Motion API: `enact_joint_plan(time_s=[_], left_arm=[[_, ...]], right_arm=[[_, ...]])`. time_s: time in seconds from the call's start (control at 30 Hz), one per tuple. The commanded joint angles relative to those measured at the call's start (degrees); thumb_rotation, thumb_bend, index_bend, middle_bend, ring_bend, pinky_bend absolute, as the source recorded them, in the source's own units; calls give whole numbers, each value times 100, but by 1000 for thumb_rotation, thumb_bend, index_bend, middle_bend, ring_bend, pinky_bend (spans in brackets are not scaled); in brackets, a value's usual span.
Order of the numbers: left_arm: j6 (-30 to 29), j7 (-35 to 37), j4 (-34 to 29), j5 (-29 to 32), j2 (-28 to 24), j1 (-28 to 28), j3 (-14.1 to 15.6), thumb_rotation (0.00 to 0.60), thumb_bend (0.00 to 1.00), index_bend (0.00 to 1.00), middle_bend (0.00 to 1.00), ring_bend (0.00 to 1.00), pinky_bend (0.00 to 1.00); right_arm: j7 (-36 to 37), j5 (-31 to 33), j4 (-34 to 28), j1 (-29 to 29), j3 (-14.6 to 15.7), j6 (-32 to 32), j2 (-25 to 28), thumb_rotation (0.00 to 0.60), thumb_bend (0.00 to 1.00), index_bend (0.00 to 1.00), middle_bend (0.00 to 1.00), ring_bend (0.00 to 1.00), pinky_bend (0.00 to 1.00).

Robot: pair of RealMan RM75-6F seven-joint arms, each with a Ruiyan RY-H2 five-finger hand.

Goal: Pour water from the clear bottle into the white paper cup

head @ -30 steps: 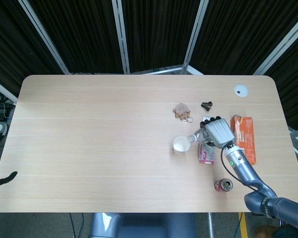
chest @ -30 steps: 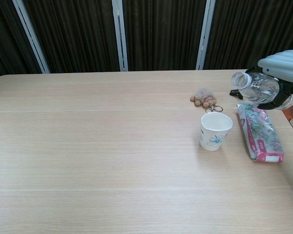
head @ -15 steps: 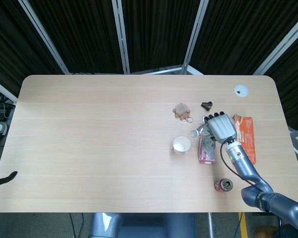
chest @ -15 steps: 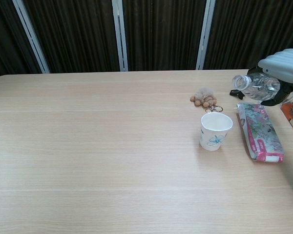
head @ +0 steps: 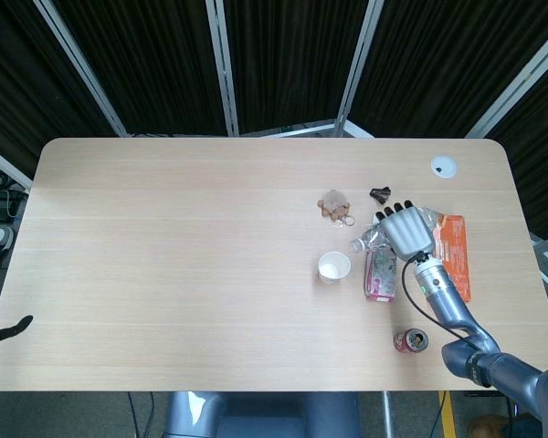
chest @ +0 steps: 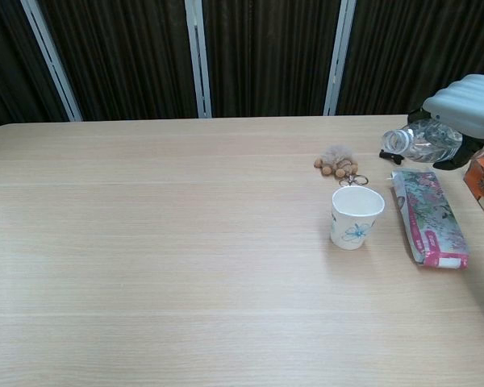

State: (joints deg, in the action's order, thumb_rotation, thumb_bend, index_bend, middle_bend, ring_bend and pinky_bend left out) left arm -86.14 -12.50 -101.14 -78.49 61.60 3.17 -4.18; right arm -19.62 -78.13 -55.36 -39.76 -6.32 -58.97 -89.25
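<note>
A white paper cup (head: 333,266) (chest: 356,216) with a blue print stands upright right of the table's centre. My right hand (head: 406,230) (chest: 470,103) grips the clear bottle (head: 367,241) (chest: 422,142) and holds it almost on its side above the table. The bottle's open neck points left toward the cup but sits right of and behind the cup's rim. The left hand is out of the chest view; only a dark piece shows at the head view's left edge.
A pink flowered packet (head: 380,274) (chest: 428,216) lies just right of the cup, under the bottle. An orange packet (head: 450,255) lies further right, a red can (head: 409,341) near the front edge. A brown furry keychain (head: 334,204) and a black clip (head: 381,192) lie behind the cup.
My right hand has drawn the bottle back to the right and away from the cup. The cup has not moved.
</note>
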Motion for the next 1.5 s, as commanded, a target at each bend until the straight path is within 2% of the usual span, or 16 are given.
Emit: enact_joint_plan(time_s=[0.03, 0.93, 1.5], left_arm=[[-5, 5, -1, -6, 0, -2, 2, 600, 0, 0, 0, 0, 0], [11, 31, 0, 4, -9, 3, 2, 600, 0, 0, 0, 0, 0], [0, 42, 1, -5, -12, -1, 3, 600, 0, 0, 0, 0, 0]], right_arm=[[-95, -83, 62, -9, 32, -55, -13, 600, 588, 427, 562, 458, 443], [-786, -253, 195, 31, 3, -314, -61, 600, 611, 429, 582, 479, 447], [-845, -329, 204, 37, -1, -360, -81, 600, 615, 431, 584, 480, 448]])
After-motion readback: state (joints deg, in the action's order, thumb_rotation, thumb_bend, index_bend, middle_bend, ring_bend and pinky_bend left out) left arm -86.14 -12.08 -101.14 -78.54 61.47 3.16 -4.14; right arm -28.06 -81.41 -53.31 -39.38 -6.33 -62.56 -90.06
